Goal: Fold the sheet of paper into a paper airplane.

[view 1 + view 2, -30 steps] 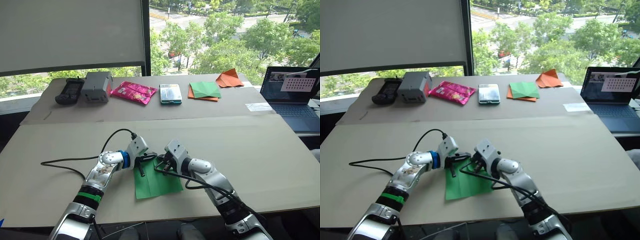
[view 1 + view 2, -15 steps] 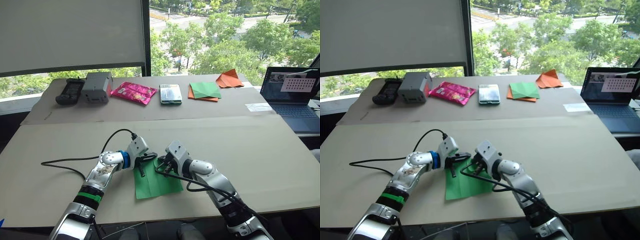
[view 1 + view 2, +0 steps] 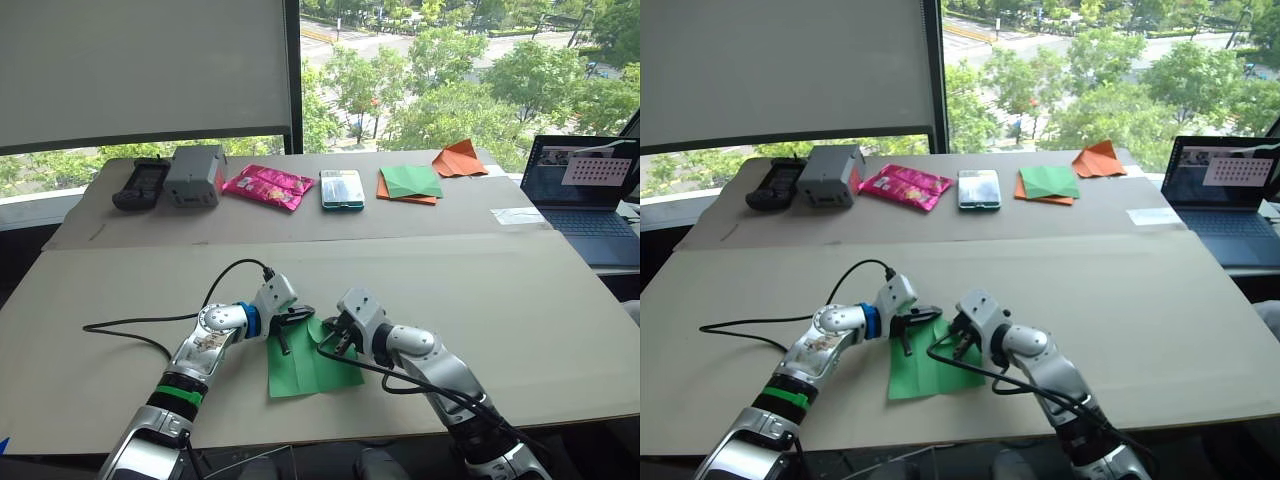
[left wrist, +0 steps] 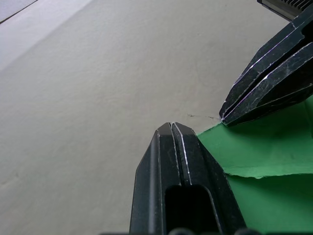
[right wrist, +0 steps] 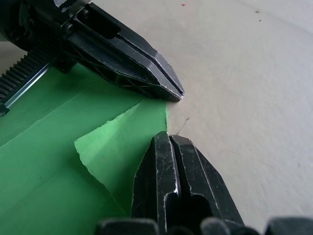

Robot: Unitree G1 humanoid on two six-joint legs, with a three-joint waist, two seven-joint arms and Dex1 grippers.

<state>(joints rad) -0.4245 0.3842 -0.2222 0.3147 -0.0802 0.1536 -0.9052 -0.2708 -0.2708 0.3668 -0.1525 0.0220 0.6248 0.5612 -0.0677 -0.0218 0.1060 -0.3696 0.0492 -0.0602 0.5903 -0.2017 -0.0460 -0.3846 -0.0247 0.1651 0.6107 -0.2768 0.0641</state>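
the sheet of paper lay flat on the tabletop near its front edge, about midway along it, bright green with a raised folded flap at its far end. the left gripper sat at the sheet's far left corner and the right gripper at the far edge just beside it, the two tips almost meeting over that end of the paper. in the left wrist view the left gripper's fingers were pressed together with no gap, tip at the paper's corner edge, resting on or just over it; whether any paper was pinched between them could not be told. in the right wrist view the right gripper's fingers were likewise closed tight, tip touching the edge of the folded flap, with the other gripper's closed tip just beyond it. grip on the flap could not be confirmed either. along the tabletop's far edge lay a green-and-orange paper stack and an orange folded paper, well apart from the sheet.
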